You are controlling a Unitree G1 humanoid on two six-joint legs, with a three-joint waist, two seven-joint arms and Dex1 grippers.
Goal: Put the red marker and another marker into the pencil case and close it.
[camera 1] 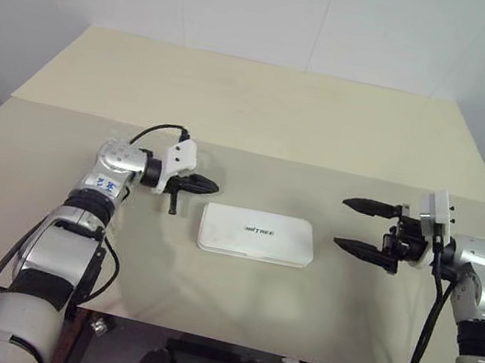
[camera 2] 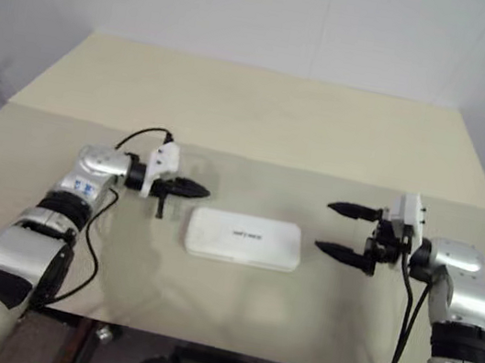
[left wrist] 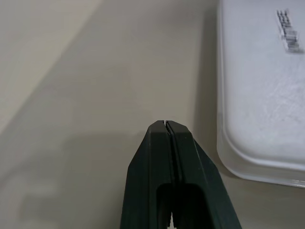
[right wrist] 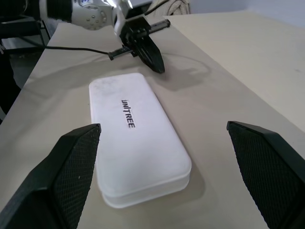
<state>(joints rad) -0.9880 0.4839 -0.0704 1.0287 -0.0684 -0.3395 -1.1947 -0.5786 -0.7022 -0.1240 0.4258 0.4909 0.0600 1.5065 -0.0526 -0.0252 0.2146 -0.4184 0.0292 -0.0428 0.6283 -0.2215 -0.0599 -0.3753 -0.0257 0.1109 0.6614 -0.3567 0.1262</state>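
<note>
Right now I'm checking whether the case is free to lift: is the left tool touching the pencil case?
Apart. The left wrist view shows the shut left tool beside the pencil case, with a strip of bare table between them.

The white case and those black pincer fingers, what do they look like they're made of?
The pencil case looks like hard plastic with a matte, faintly grainy white finish: it keeps crisp rounded edges, and a seam runs around its side. The right hand's fingers seem to be moulded black plastic or rubber, with a fine dotted texture on the inner pads. Which of the two I can't tell.
</note>
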